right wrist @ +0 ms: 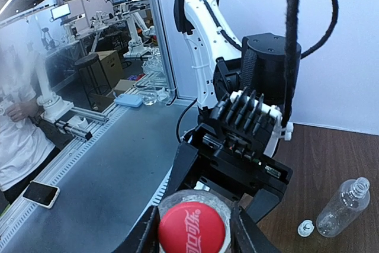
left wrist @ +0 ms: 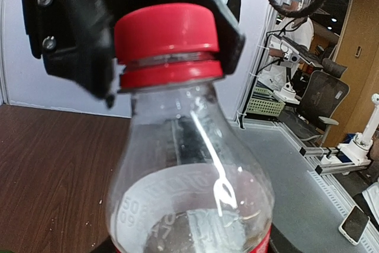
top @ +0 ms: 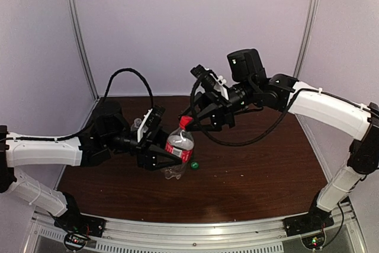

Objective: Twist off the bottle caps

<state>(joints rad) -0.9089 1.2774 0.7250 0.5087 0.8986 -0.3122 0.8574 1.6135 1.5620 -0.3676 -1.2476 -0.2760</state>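
A small clear bottle with a red label [top: 179,149] is held tilted in the air above the table's middle, and my left gripper [top: 172,161] is shut on its body. Its shoulder and neck fill the left wrist view [left wrist: 189,164]. The red cap [top: 185,121] [left wrist: 167,34] [right wrist: 192,229] sits on the neck. My right gripper [top: 188,122] [right wrist: 195,235] reaches over it with one finger [right wrist: 145,235] against the cap's side. The other finger [right wrist: 249,232] stands a narrow gap away. A green cap [top: 193,165] lies loose on the table.
An uncapped clear bottle [right wrist: 343,205] stands on the brown table with a white cap [right wrist: 305,227] next to it. White walls and metal posts [top: 80,34] close in the back and sides. Black cables [top: 127,75] loop above both wrists.
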